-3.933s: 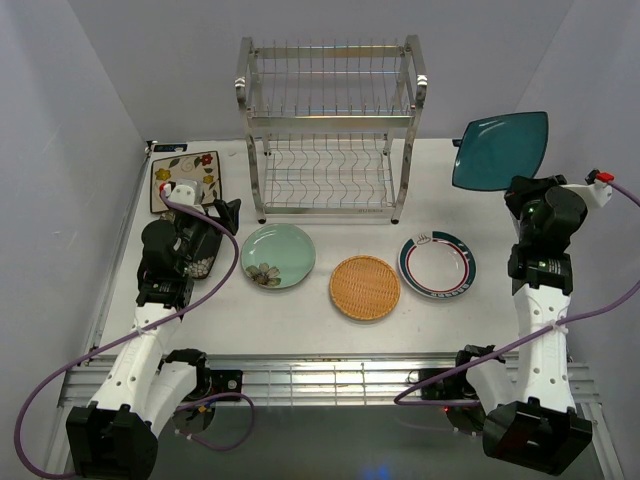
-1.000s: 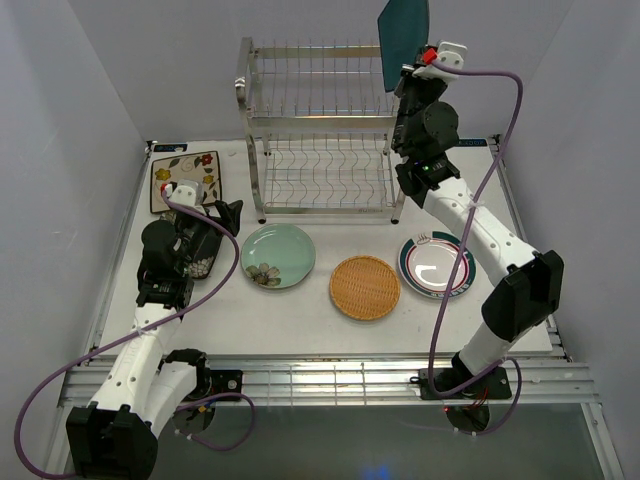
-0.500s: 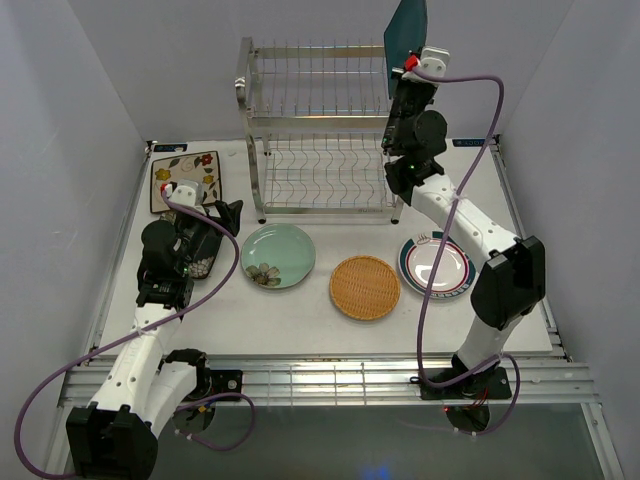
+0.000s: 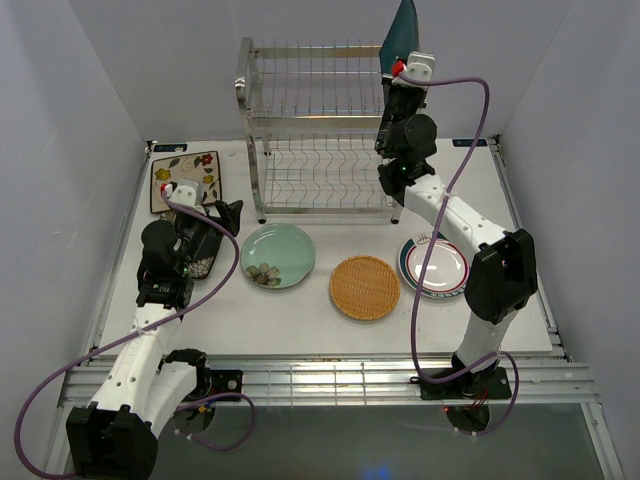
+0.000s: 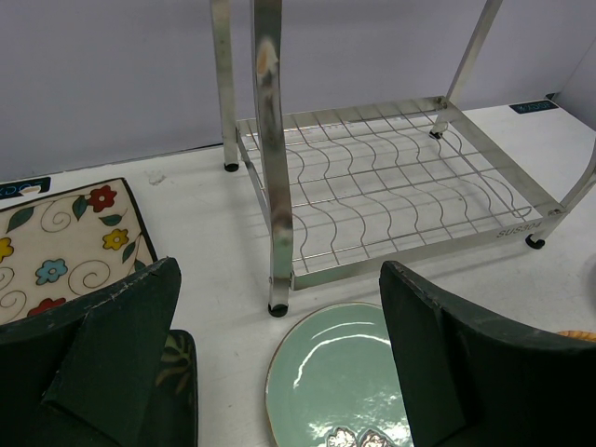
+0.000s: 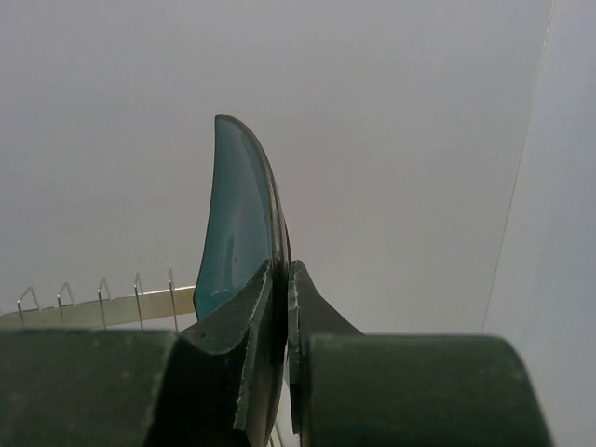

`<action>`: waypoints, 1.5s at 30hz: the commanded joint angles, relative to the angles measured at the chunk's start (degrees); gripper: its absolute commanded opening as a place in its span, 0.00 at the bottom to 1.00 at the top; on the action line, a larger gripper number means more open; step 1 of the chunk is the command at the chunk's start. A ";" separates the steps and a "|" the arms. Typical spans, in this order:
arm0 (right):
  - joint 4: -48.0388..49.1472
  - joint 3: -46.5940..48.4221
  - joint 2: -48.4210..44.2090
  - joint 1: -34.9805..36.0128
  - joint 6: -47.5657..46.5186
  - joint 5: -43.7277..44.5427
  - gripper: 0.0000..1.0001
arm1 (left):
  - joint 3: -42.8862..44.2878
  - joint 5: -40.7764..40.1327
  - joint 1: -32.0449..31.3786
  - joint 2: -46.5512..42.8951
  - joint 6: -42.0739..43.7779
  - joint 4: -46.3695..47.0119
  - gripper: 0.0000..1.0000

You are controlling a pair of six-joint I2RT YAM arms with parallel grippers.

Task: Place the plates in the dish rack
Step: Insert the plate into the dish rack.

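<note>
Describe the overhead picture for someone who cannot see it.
The right gripper holds a teal plate on edge at the top right corner of a dish rack. A green plate, woven plate and striped plate lie on the table in front.

We see a white bench — pale walls around it, a slotted metal rail along its near edge.

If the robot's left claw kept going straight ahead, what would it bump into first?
Probably the dish rack's front corner post, dead ahead of the open left gripper. The pale green plate lies just below that line, so depth is unsure.
</note>
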 commanded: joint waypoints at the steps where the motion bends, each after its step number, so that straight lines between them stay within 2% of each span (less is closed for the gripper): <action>1: 11.87 0.71 -4.23 0.01 0.39 -2.52 0.08 | -0.78 1.07 0.18 -1.19 -0.40 0.75 0.98; 21: 2.90 6.67 -2.39 -2.45 -2.25 -8.24 0.08 | -0.69 2.30 0.18 -2.86 -0.58 0.31 0.98; 28: -0.70 11.69 0.07 -2.63 -5.93 -12.63 0.08 | 1.24 3.00 0.18 0.92 -0.49 -1.19 0.98; 45: 2.72 12.31 5.25 -3.69 -9.28 -15.45 0.08 | 2.04 3.71 0.18 4.00 -0.49 -1.72 0.98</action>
